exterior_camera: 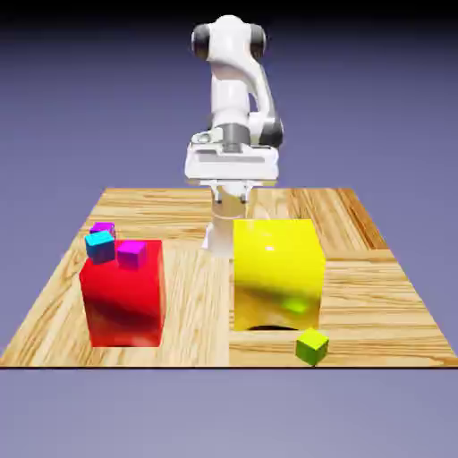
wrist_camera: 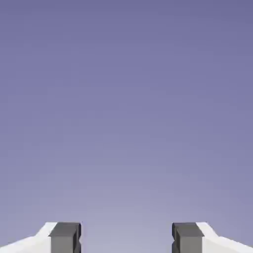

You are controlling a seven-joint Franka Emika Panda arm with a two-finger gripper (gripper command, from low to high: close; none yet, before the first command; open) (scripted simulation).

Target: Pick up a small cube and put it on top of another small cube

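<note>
Cyan cube point(exterior_camera: 100, 246), two magenta cubes point(exterior_camera: 132, 254) at top of red block point(exterior_camera: 124, 300) — green cube point(exterior_camera: 312, 347) on table point(exterior_camera: 198, 304)

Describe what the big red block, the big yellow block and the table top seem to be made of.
Big red block: perhaps smooth plastic, semi-gloss; its front shades into dark, blurry patches like soft reflections.
Big yellow block: likely glossy plastic or lacquer; it has bright highlights and a green smudge, possibly the small cube's reflection.
Table top: wood-look, streaky grain in differently directed panels; real wood or laminate unclear.

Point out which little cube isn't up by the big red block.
The yellow-green cube: it sits alone on the wooden table, in front of the big yellow block.
</note>
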